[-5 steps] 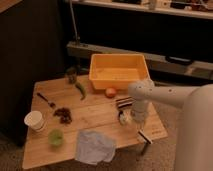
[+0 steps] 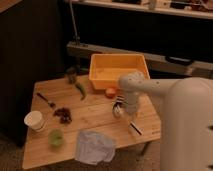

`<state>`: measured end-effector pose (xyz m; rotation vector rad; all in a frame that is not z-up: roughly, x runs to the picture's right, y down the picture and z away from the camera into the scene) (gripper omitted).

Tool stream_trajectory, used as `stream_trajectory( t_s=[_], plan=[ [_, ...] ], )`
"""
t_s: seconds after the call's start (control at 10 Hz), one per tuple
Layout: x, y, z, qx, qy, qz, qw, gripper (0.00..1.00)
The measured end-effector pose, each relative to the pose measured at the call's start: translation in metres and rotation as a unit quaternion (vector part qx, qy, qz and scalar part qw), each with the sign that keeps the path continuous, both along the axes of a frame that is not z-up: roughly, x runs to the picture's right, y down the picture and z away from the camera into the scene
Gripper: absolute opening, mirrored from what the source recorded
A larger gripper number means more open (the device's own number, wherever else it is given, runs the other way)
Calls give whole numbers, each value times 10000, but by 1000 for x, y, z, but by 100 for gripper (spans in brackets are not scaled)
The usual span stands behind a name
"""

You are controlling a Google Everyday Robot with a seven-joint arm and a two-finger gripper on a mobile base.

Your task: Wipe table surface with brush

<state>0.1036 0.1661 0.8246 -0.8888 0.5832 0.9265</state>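
The table surface (image 2: 95, 112) is a low top of light honey-coloured planks. The brush (image 2: 135, 129), a slim black stick with a whitish part, moves along with my gripper above the table near its right front edge. My gripper (image 2: 120, 111) hangs down from the white arm (image 2: 150, 87) over the right part of the table. It is just left of and behind the brush, right by a black-and-white striped block (image 2: 118, 104).
A yellow tray (image 2: 118, 61) stands at the back, with an orange fruit (image 2: 110, 92) in front of it. A green pepper (image 2: 81, 90), dark cup (image 2: 71, 76), fork (image 2: 46, 100), white cup (image 2: 35, 120), green cup (image 2: 56, 138) and crumpled cloth (image 2: 94, 146) are on the table. A dark shelf unit stands at the left.
The arm and gripper have shifted a little to the left and toward the back of the table. The brush and the striped block have moved with them; the other objects on the table have stayed in place.
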Motion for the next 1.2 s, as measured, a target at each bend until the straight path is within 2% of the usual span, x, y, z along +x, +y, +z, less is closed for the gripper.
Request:
stream_trajectory(
  t_s=[0.3, 0.5, 0.7, 0.8, 1.0, 1.2],
  plan=[
    [-74, -23, 12, -99, -244, -198, 9995, 0],
    [-129, -32, 4, -140, -614, -402, 9972, 0],
    [-165, -30, -7, -211, -930, -587, 9937, 0],
    [-176, -26, -12, -279, -1074, -676, 9915, 0],
    [-179, -14, -21, -448, -1241, -780, 9882, 0],
    [-157, 9, -32, -775, -1450, -720, 9838, 0]
  ],
)
